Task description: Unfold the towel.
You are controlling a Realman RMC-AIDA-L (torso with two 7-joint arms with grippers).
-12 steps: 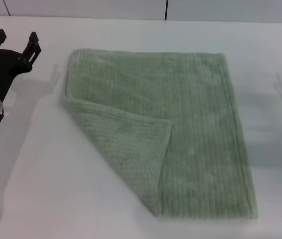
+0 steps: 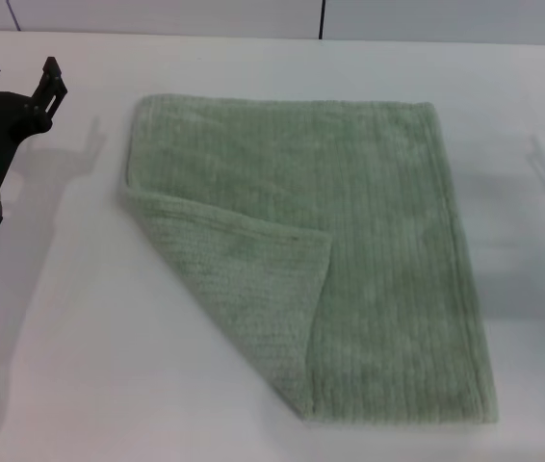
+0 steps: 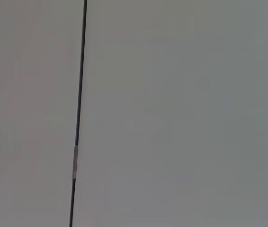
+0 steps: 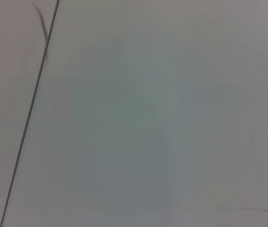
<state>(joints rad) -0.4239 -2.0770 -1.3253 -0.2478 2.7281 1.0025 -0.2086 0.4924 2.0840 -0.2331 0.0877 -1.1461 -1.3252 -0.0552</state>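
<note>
Gaping left claw (image 2: 17, 72) beside towel (image 2: 350, 221)

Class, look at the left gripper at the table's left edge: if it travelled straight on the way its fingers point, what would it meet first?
Probably nothing nearby: the left gripper points toward the table's far edge, left of the towel. Depth is unclear; its wrist view shows only a plain surface ahead.

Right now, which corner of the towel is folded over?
The near-left corner of the towel, on the left pincer's side: its flap lies doubled diagonally over the cloth, while the other three corners lie flat.
</note>
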